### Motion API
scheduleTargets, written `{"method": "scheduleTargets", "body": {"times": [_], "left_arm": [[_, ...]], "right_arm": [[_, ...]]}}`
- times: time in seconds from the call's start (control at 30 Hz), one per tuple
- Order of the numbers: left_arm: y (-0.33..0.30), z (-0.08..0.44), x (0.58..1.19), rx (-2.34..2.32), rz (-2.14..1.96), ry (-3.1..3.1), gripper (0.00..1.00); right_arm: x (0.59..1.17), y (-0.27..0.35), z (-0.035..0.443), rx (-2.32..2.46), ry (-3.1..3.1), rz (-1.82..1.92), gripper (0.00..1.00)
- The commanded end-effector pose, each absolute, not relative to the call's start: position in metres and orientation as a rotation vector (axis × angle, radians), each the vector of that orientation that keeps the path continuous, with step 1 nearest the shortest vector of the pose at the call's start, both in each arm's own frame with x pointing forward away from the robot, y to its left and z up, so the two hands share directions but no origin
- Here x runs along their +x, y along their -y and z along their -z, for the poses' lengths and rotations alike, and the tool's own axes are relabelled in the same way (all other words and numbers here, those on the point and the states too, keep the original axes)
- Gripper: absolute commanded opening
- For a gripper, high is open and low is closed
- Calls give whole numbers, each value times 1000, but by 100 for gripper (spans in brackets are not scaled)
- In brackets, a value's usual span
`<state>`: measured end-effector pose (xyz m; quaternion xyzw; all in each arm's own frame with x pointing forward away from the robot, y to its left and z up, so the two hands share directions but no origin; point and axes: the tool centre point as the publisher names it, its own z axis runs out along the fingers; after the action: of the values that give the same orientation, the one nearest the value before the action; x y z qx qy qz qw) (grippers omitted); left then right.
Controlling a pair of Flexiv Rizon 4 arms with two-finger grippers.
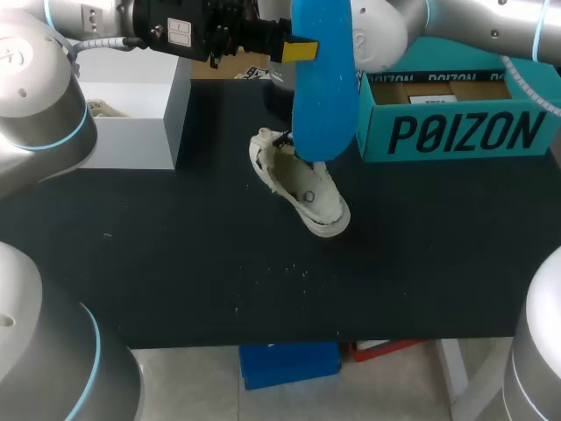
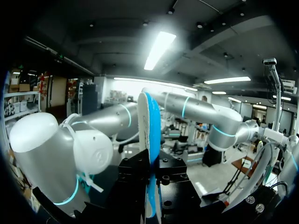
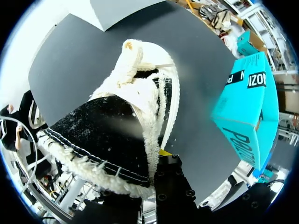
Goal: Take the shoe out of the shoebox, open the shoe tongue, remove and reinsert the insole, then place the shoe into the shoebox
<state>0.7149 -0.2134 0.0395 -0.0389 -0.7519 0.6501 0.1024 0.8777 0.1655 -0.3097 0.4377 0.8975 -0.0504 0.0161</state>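
One cream canvas shoe (image 1: 307,189) lies nearest me on the black table (image 1: 158,263), its opening showing. It looks soft and light, and the frayed collar will likely buckle, so I'd brace it by the heel or side wall. My right gripper (image 3: 163,153) is clamped on that collar. Above the shoe, my left gripper (image 1: 299,51) is clenched on the blue insole (image 1: 324,88) around its middle. The insole is probably thin, bendy foam, best fed in toe-first. Farthest back stands the open teal shoebox (image 1: 456,132).
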Motion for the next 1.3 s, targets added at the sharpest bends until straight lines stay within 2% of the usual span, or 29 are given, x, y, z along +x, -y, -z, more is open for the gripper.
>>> {"method": "scheduleTargets", "body": {"times": [0.03, 0.4, 0.93, 0.97, 1.0, 1.03, 1.3], "left_arm": [[215, -39, 714, -111, -1924, 2221, 0], [215, -39, 714, -111, -1924, 2221, 0], [215, -39, 714, -111, -1924, 2221, 0], [215, -39, 714, -111, -1924, 2221, 0], [215, -39, 714, -111, -1924, 2221, 0], [215, -39, 714, -111, -1924, 2221, 0], [215, -39, 714, -111, -1924, 2221, 0]], "right_arm": [[878, -172, 319, 2221, -2197, 90, 0], [882, -181, 347, 2286, -2143, 75, 0], [883, -181, 382, 2137, -2174, 16, 0], [883, -180, 382, 2135, -2181, -16, 3], [883, -179, 381, 2125, -2188, -37, 33], [883, -177, 381, 2120, -2183, -36, 100], [879, -162, 350, 2143, -2244, -272, 100]]}}
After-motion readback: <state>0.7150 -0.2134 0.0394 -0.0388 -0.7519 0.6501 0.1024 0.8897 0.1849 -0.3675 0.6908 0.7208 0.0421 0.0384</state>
